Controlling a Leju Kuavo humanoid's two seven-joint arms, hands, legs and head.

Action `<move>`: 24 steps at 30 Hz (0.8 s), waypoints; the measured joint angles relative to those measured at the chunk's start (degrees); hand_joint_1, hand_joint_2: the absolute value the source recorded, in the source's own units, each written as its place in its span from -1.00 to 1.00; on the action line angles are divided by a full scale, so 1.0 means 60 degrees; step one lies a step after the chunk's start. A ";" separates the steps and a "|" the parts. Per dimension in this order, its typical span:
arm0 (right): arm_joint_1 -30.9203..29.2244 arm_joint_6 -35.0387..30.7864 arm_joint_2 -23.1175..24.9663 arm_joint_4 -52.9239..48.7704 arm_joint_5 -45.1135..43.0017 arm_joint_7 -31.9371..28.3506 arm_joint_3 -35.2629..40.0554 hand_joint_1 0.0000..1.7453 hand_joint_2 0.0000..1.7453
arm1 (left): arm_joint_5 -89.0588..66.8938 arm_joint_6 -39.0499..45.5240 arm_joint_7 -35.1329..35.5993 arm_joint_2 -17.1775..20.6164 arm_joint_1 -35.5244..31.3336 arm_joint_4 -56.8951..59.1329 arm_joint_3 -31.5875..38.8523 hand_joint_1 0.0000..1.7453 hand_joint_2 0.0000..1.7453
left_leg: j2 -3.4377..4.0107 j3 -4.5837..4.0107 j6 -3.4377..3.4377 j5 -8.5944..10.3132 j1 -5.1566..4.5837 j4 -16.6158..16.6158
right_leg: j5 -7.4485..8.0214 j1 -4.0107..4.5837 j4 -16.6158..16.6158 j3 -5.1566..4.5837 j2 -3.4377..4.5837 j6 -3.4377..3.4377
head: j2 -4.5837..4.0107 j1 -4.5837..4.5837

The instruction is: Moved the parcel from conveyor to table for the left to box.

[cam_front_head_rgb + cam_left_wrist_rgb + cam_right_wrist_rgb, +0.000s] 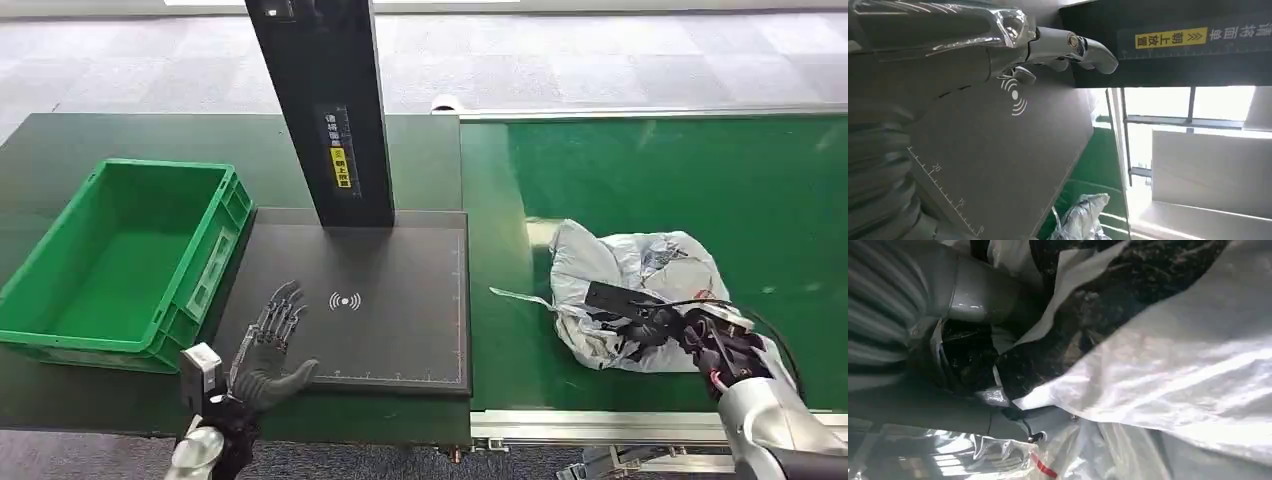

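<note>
Parcel (625, 285): one crumpled grey-white plastic mailer bag, lying on green conveyor belt (700, 170), near the belt's front edge, right of the scan pad. Dark contents showing through the plastic in right wrist view; small red mark on the film, writing unreadable. Right hand (690, 330) at the parcel's near right side, fingers pressed into the plastic; thumb (978, 290) against the bag; whether fingers are actually clamped on it cannot be told.

One black scan pad (400, 330) just left of the belt, on the dark table (120, 135). White wireless-signal icon (344, 301) printed mid-pad, white ruler ticks along front and right edges; numbers 20 and 10 readable in left wrist view. One black upright column (325, 100) rising from the pad's back edge, standing between camera and floor behind; yellow label (341, 165) with black Chinese characters, white Chinese text above it.

Left hand (268, 350) flat over the pad's front left corner, fingers spread apart, holding nothing.

One green plastic crate (60, 250), left of the pad, touching its edge, nothing inside. Grey carpet floor (600, 60) behind.
</note>
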 measured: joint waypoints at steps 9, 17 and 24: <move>0.0170 -0.2952 0.0244 -0.1491 -0.1764 -0.2046 0.0360 1.00 1.00 | 0.0207 0.0055 0.0018 0.0087 0.0903 -0.1216 0.0255 -1.00 1.00 | -0.0018 -0.0021 0.0000 0.0001 0.0001 0.0002 | -0.0001 0.0000 0.0001 -0.0030 -0.0019 0.0000 | -0.0003 0.0007; 0.2546 -0.4572 -0.0459 -0.6345 -0.3866 -0.1985 -0.0180 1.00 1.00 | 0.0219 -0.0043 -0.0361 0.0113 0.0995 -0.1387 0.0441 -1.00 1.00 | -0.0049 -0.0055 0.0005 -0.0006 -0.0001 0.0004 | -0.0012 -0.0003 -0.0001 -0.0057 -0.0041 0.0015 | -0.0004 0.0004; 0.5057 -0.6473 0.0145 -1.0760 -0.4279 -0.3501 -0.1850 1.00 1.00 | 0.0615 0.0466 -0.0943 0.0073 0.0799 -0.1667 0.0441 -1.00 1.00 | -0.0040 -0.0070 0.0004 -0.0011 0.0006 -0.0004 | -0.0017 0.0005 -0.0001 -0.0070 -0.0034 0.0014 | 0.0000 0.0000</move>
